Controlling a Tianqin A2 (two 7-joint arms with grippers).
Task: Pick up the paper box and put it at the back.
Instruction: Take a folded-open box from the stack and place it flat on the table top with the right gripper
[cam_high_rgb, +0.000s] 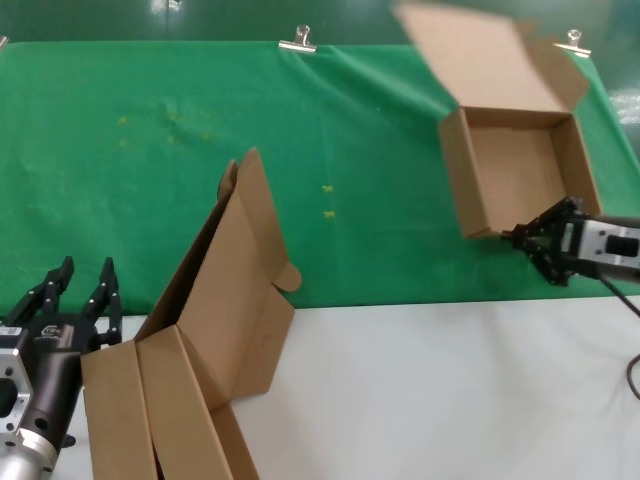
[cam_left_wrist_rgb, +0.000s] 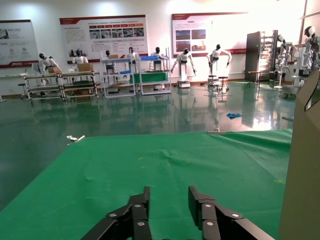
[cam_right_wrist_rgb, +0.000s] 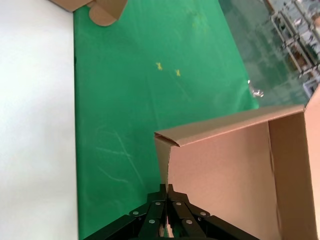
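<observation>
At the far left of the head view we see our left gripper (cam_high_rgb: 88, 292) low over the near edge of the green cloth (cam_high_rgb: 150, 200), its two black fingers (cam_high_rgb: 105, 285) spread apart with nothing between them. The left wrist view confirms this: the fingers (cam_left_wrist_rgb: 140, 210) stand separated above bare cloth (cam_left_wrist_rgb: 150, 160), and a brown cardboard edge (cam_left_wrist_rgb: 302, 170) rises just beside them.

Next to that gripper we find the grouped cardboard boxes (cam_high_rgb: 200, 370), lying mostly on the white tabletop (cam_high_rgb: 450, 390), with one opened lid tilted up and leaning out over the cloth. Further along, a few small yellow specks (cam_high_rgb: 327, 200) dot the fabric, and metal clips (cam_high_rgb: 297, 42) pinch its far edge.

Toward the right we see the paper box (cam_high_rgb: 515, 170), open and facing up over the cloth, its hinged lid thrown back toward the far edge. Our right gripper (cam_high_rgb: 522, 238) is at the box's near corner. In the right wrist view its fingers (cam_right_wrist_rgb: 157, 212) are pressed together on the box's (cam_right_wrist_rgb: 235, 170) near wall, the cardboard pinched between them. We cannot tell whether the box's base touches the cloth (cam_right_wrist_rgb: 130, 100) or hangs just above it.
</observation>
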